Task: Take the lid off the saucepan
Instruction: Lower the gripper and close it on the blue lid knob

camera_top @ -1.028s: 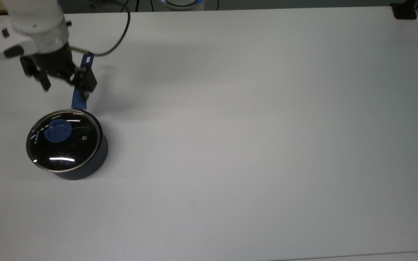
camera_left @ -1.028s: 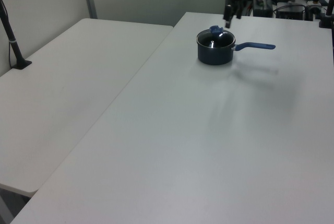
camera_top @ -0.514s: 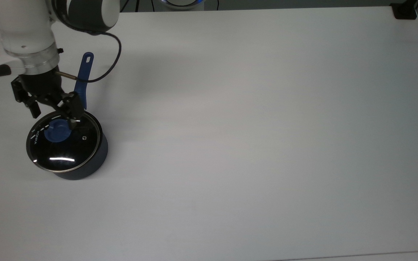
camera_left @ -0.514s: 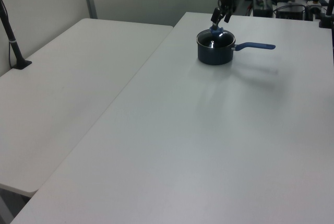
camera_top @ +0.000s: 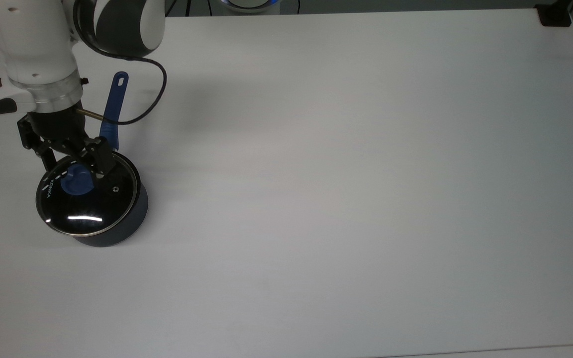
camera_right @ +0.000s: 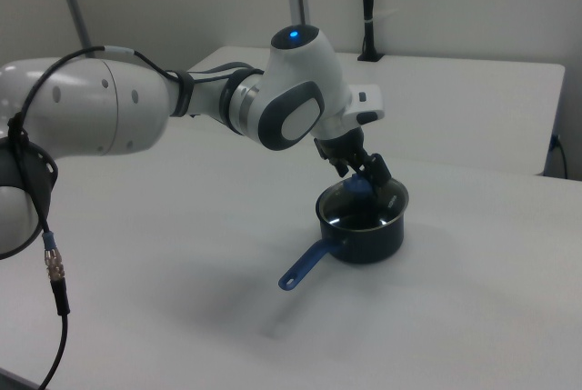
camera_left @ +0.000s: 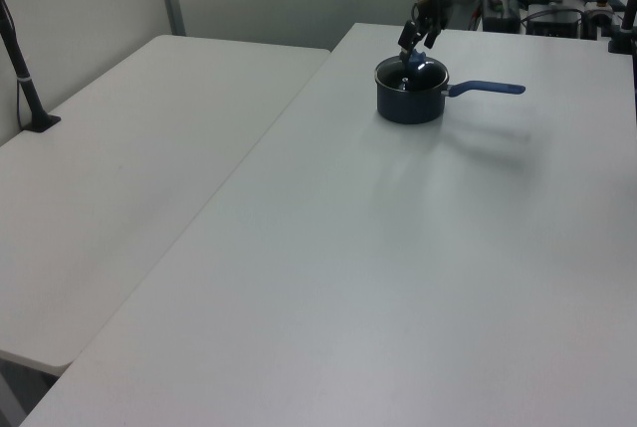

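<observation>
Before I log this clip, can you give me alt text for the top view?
A white robot arm's black tool is open around the blue knob of a glass lid, which sits on a dark saucepan near the top view's left edge. The saucepan's blue handle points toward the top of the picture, and the white table stretches away to the right.

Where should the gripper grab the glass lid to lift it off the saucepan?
Probably by the blue knob, from straight above. The lid lies flat on the saucepan, its rim flush with the pan, so the raised knob is the only graspable part.
</observation>
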Tool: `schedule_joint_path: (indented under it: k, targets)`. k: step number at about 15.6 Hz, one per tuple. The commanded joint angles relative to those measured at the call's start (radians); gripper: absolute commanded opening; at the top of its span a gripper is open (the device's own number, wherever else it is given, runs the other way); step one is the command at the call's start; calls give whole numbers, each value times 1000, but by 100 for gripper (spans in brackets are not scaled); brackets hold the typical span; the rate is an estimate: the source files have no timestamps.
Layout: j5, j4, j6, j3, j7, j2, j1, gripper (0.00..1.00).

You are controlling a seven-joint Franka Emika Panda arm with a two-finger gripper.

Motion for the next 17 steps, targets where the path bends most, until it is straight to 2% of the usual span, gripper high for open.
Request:
schedule_joint_path:
  k: [1, 2, 3, 7, 8, 9, 10, 11, 13, 15, 17]
  targets:
    - [10, 16, 31, -1, 15, 15, 5, 89]
    - [7, 16, 31, -1, 10, 16, 5, 81]
    - [4, 14, 31, -1, 6, 15, 5, 78]
    - [-15, 6, 20, -3, -5, 10, 8, 77]
    - [-36, -9, 20, -1, -4, 7, 10, 82]
    - [-38, -9, 18, -3, 0, 7, 11, 93]
    - [-39, -10, 17, -3, 1, 7, 11, 99]
    - [-41, -12, 15, -3, 0, 6, 11, 97]
    - [-41, -12, 14, -3, -4, 4, 11, 87]
    - [-42, -15, 14, -3, -7, 1, 10, 70]
    - [-44, -30, 12, -3, -20, -4, 10, 59]
